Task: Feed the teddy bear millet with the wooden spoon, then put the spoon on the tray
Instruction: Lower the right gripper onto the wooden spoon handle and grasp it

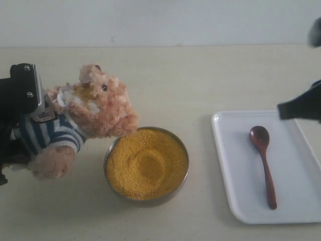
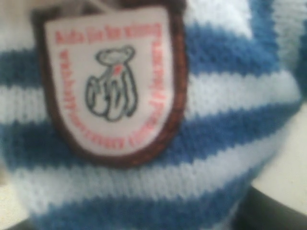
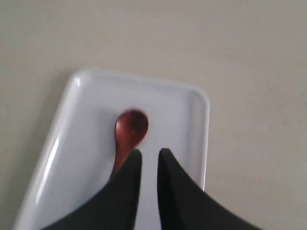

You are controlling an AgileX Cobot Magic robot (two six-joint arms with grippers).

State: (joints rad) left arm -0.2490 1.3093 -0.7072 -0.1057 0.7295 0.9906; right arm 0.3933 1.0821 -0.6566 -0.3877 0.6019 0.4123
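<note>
Left claw (image 1: pixel 25 95) clamps the teddy bear (image 1: pixel 95 108) beside the millet (image 1: pixel 146 163), while right claw (image 3: pixel 149 154) hovers slightly apart, empty, above the wooden spoon (image 1: pixel 260 137) on the tray (image 1: pixel 235 165).

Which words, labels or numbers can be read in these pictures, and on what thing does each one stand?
The badge on the teddy bear: red lettering around a small bear drawing, too blurred to quote.
On the tray, the wooden spoon and the metal bowl: no text visible.

Exterior high overhead; wrists close on teddy bear (image 2: pixel 216 96), tray (image 3: pixel 177 110).
</note>
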